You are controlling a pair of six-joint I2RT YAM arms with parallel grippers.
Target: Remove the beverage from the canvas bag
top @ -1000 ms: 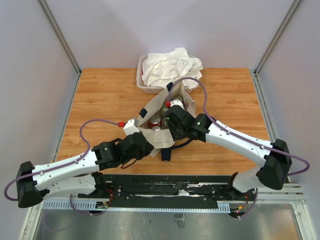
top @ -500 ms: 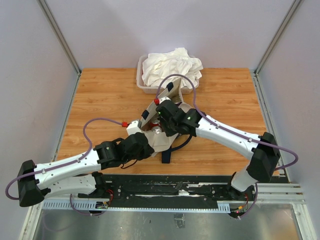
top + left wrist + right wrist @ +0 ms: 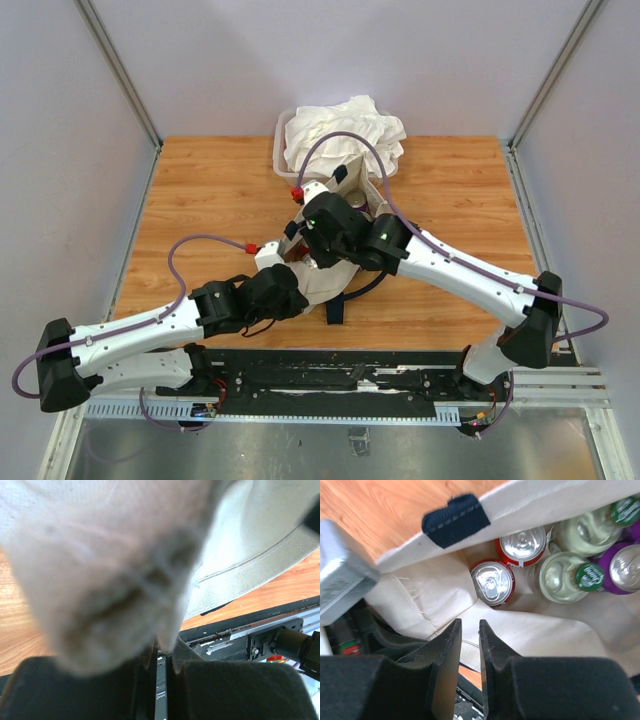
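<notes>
Evidently the left gripper (image 3: 161,652) is clamped on a fold of the canvas bag (image 3: 318,286) at its near rim, probably to steady the soft cloth and hold the mouth open – only its own wrist view shows that pinch. Overhead, the right arm hides the opening; the right wrist view looks in at two red cans (image 3: 492,583), two green-capped bottles (image 3: 560,575) and a purple can (image 3: 627,567), with the right gripper (image 3: 469,625) poised above, jaws nearly together and empty
</notes>
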